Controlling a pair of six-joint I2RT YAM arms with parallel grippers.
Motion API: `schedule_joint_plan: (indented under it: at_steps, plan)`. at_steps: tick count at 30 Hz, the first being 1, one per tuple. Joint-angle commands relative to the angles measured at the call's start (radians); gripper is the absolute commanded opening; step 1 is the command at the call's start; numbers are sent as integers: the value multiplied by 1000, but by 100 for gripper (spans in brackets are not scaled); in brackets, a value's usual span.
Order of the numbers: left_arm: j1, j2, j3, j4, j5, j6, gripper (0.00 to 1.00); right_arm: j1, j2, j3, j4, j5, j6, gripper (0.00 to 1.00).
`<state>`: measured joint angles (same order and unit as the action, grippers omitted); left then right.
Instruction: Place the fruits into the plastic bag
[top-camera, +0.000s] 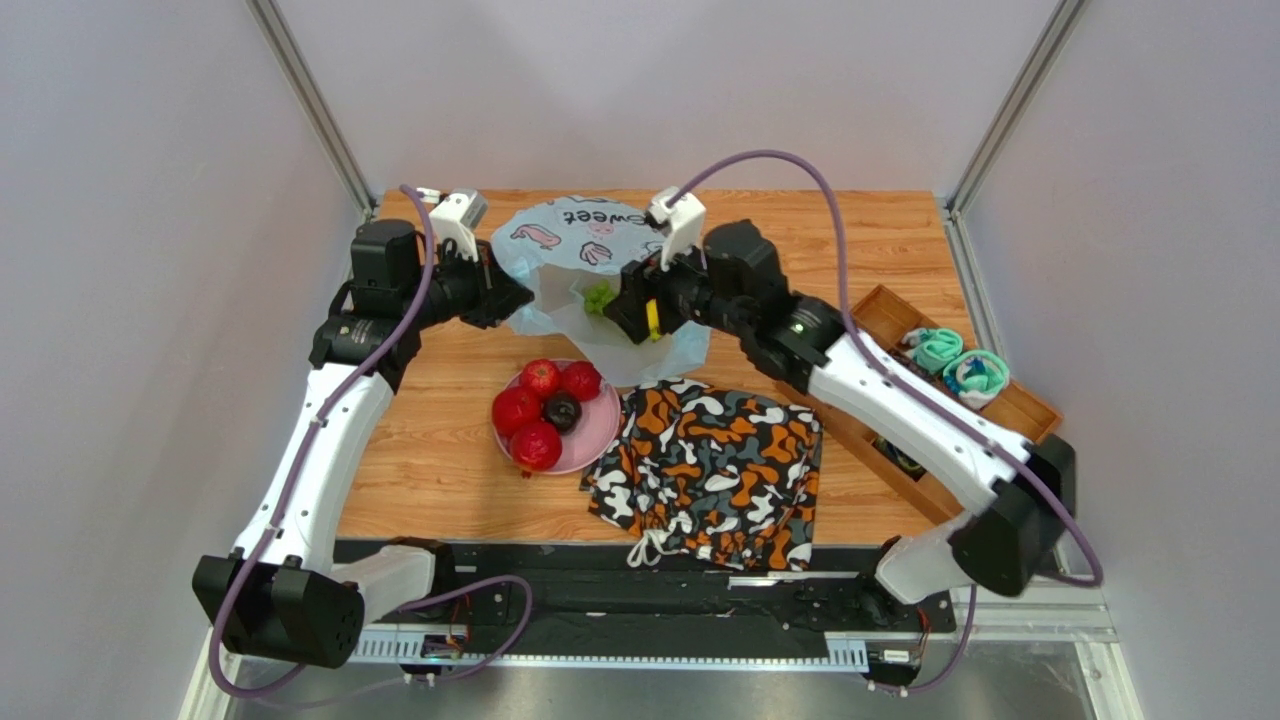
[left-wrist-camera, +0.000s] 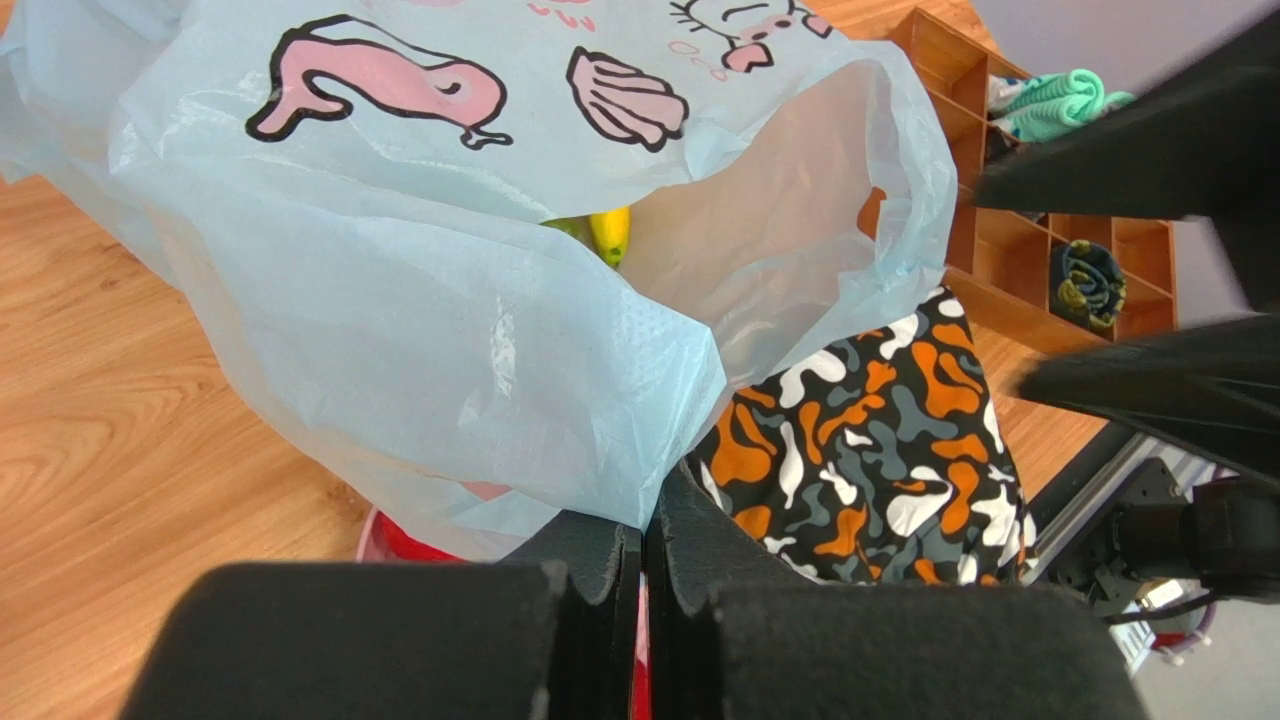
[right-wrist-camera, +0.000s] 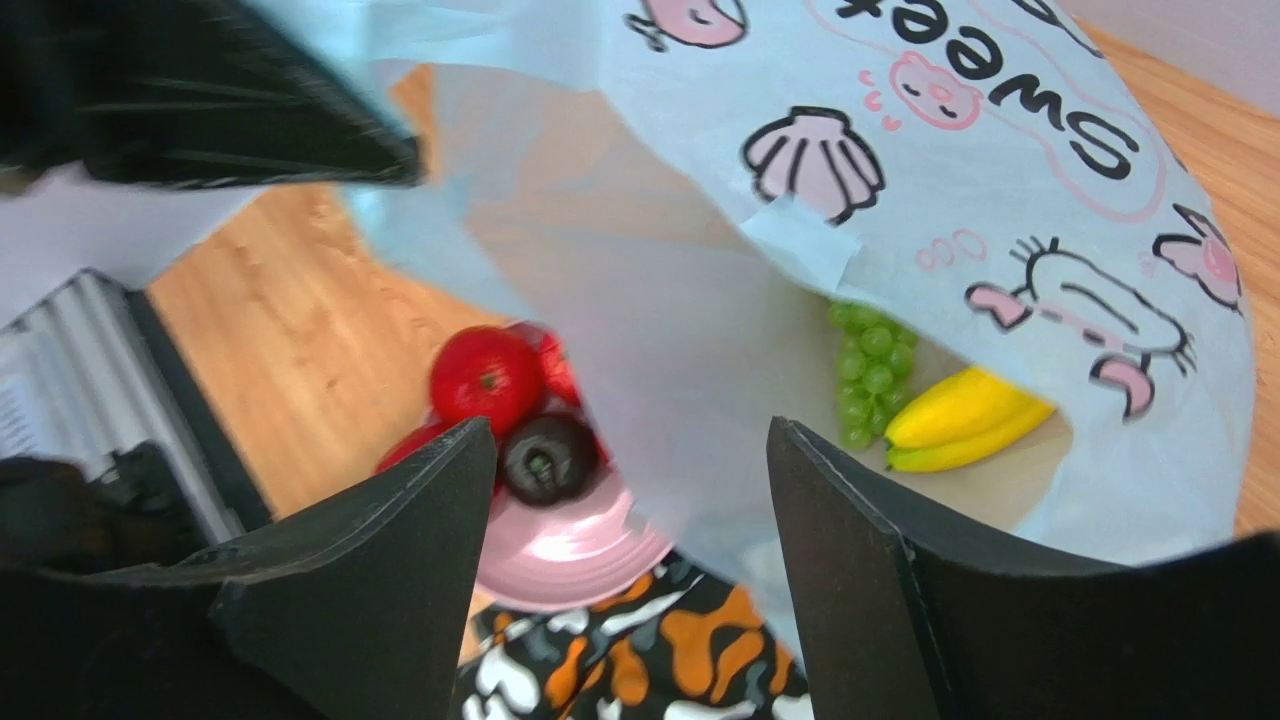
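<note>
Right wrist: right pincer (right-wrist-camera: 628, 435) spread wide facing plastic bag (right-wrist-camera: 962, 195) mouth

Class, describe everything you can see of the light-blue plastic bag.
The plastic bag is light-blue, translucent and crinkly, printed with pink cartoons and the word Sweet. It lies on the wooden table behind the pink plate, mouth open toward the near side. The left gripper pinches its rim; grapes and bananas lie inside.

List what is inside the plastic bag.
Inside the plastic bag a green grape bunch and yellow bananas show. Its printed upper wall covers the rest of the interior.
</note>
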<state>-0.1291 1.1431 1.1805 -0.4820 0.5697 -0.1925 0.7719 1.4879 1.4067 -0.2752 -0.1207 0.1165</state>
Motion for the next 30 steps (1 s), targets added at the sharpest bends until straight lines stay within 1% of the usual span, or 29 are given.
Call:
schedule_joint_plan:
  at_steps: [1, 2, 3, 6, 9, 12, 14, 17, 18, 21, 24, 27, 30]
  plan:
    - [5, -13, 2, 23, 7, 7, 0, 3, -138, -127, -47, 41, 55, 72]
    - [5, -13, 2, 22, 4, 5, 0, 4, -178, -152, -64, 74, 54, 72]
    - [5, -14, 2, 22, 4, 7, 0, 0, -198, -172, -97, 151, 61, 72]
    - [5, -16, 2, 22, 1, 7, 0, -13, -253, -241, -160, 220, 74, 71]
    - [5, -17, 2, 22, 1, 7, 0, -42, -294, -301, -189, 239, 115, 72]
    - [5, -16, 2, 20, 1, 7, 0, -74, -299, -347, -190, 239, 147, 72]
    - [5, -19, 2, 20, 1, 7, 0, -92, -290, -365, -179, 221, 159, 72]
    - [5, -17, 2, 22, 1, 8, 0, -124, -258, -396, -118, 139, 167, 71]
    - [5, -16, 2, 22, -1, 8, 0, -138, -252, -408, -78, 65, 169, 71]
    - [5, -16, 2, 20, -4, 10, 0, -154, -226, -425, 5, -29, 161, 69]
    - [5, -14, 2, 20, -5, 10, 0, -158, -183, -433, 54, -66, 150, 67]
    - [5, -13, 2, 19, -7, 10, 0, -169, -129, -422, 74, -69, 141, 63]
    - [5, -11, 2, 20, -7, 11, 0, -178, -84, -422, 122, -79, 120, 58]
